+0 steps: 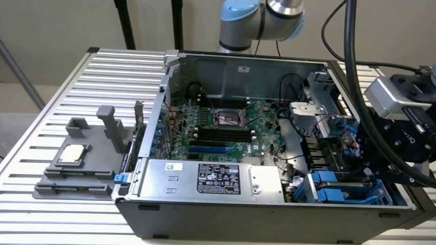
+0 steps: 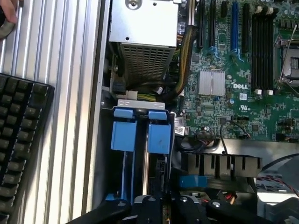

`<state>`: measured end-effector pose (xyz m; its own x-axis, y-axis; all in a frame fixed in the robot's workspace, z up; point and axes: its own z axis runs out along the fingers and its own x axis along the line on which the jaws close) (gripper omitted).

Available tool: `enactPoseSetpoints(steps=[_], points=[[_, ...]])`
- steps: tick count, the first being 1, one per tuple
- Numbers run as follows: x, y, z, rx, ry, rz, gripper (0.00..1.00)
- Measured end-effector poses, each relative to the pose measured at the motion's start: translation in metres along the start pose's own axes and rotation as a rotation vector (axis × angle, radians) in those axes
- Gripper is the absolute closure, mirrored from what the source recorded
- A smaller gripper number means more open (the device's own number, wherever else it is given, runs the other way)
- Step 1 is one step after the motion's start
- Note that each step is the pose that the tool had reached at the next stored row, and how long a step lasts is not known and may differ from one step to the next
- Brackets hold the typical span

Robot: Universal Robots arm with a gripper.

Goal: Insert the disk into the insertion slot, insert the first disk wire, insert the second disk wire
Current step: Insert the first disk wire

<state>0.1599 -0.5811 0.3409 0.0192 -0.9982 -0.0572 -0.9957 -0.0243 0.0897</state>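
Jaws pinched shut, right over the insertion slot in the case corner; the disk, blue carrier showing, sits inside beside a second blue carrier, near the power supply.

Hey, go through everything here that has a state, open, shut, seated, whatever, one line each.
Computer case: lying on its side, side panel off, open.
Gripper: shut, over the drive bay.
Drive bay: two blue tabs side by side in it; what sits behind them cannot be told.
CPU socket: bare, no cooler on it.
Grey fixture: holds a square chip.
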Motion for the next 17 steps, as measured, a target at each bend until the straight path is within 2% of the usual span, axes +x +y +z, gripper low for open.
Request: enactPoseSetpoints(steps=[2,6,13,17], points=[[0.0000,0.0000,0.0001,-0.0030,-0.0013,0.016,0.83],[0.0000,0.0000,0.0003,-0.0031,-0.0007,0.023,0.83],[0.0002,-0.0002,0.0021,-0.0033,0.0067,0.029,0.83],[0.0002,-0.0002,0.0025,-0.0033,0.0088,0.029,0.83]])
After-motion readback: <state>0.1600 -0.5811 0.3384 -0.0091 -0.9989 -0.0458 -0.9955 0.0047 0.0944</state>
